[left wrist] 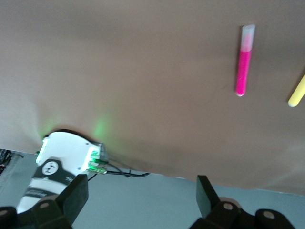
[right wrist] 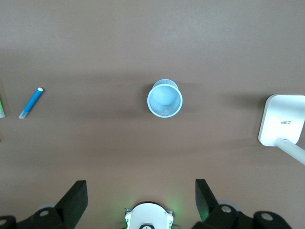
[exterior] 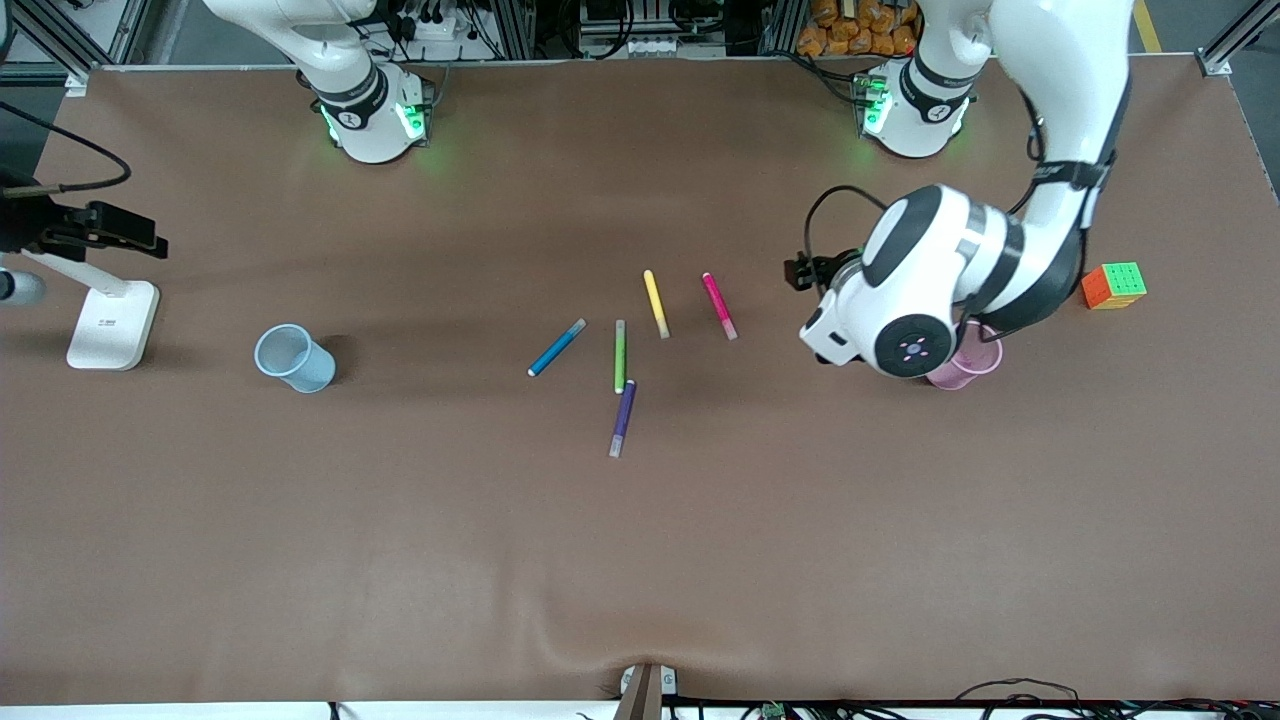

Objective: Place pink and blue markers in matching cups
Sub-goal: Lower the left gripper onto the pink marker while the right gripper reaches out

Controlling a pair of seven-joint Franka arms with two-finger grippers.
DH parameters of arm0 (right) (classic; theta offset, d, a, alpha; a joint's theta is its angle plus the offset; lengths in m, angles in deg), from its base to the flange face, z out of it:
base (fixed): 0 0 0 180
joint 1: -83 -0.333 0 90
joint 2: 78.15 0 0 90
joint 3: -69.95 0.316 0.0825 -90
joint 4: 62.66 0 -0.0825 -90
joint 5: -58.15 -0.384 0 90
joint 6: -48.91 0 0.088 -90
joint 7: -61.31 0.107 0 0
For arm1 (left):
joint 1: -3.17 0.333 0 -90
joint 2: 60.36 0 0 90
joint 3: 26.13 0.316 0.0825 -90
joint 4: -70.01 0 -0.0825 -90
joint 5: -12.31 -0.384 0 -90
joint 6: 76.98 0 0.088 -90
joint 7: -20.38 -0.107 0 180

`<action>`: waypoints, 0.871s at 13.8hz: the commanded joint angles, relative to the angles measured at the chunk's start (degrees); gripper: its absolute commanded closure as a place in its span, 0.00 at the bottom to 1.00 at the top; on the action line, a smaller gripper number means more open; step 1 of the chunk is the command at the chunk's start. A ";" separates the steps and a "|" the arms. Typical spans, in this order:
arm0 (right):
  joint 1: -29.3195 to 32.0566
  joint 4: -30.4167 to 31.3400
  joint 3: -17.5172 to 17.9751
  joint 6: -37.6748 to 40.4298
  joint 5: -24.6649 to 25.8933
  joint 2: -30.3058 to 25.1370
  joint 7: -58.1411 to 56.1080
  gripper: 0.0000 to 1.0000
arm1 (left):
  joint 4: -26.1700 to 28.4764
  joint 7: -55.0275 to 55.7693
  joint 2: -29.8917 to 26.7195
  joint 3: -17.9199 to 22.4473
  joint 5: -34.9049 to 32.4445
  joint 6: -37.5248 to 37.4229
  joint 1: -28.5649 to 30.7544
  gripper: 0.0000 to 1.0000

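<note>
Markers lie loose in a bunch mid-table: pink marker (exterior: 719,305) beside a yellow one (exterior: 655,303), blue marker (exterior: 557,347) beside a green one (exterior: 619,356). Left gripper (left wrist: 142,198) hangs wide open well above the table. Right gripper (right wrist: 141,200), wide open, moves high above the table.

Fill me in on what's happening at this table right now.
Nothing is held yet. The pink marker and blue marker lie on the table among yellow, green and purple ones. The left end effector is open, up over the table between the pink marker and the pink cup. The right end effector is open, high over the upright blue cup.
</note>
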 commanded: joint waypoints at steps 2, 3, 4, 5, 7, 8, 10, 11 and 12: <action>0.25 5.27 0.22 -3.24 0.42 -0.92 -0.27 0.00 | -1.41 5.96 4.56 0.23 0.74 4.87 -3.72 0.00; 0.07 5.18 0.22 -2.89 0.34 -0.92 0.08 0.00 | -1.41 6.31 5.44 0.23 0.83 6.10 -4.07 0.00; -0.10 5.18 0.22 -2.89 0.42 -0.92 0.08 0.00 | -1.15 7.10 5.89 0.14 1.00 6.89 -4.16 0.00; -0.02 5.18 0.22 -2.80 0.43 -0.92 0.17 0.00 | -1.32 8.33 7.11 0.14 2.13 7.16 -4.25 0.00; -0.54 5.27 0.22 -2.54 0.42 -0.75 0.34 0.00 | -1.06 8.78 8.96 0.14 4.60 8.47 -4.86 0.00; -0.80 5.53 0.22 -2.36 0.43 -0.75 1.56 0.00 | -1.06 8.86 9.49 0.14 4.69 9.01 -5.22 0.00; -1.68 5.62 0.57 -0.35 0.25 -0.66 10.23 0.00 | -0.88 9.57 10.81 0.14 6.09 10.58 -5.66 0.03; -2.38 5.53 1.09 0.53 0.16 -0.66 14.19 0.00 | -0.79 9.57 11.86 0.14 6.36 11.72 -5.66 0.07; -2.65 5.53 2.67 1.15 0.16 -0.66 17.45 0.00 | -0.70 9.57 12.39 0.14 6.45 12.52 -6.01 0.13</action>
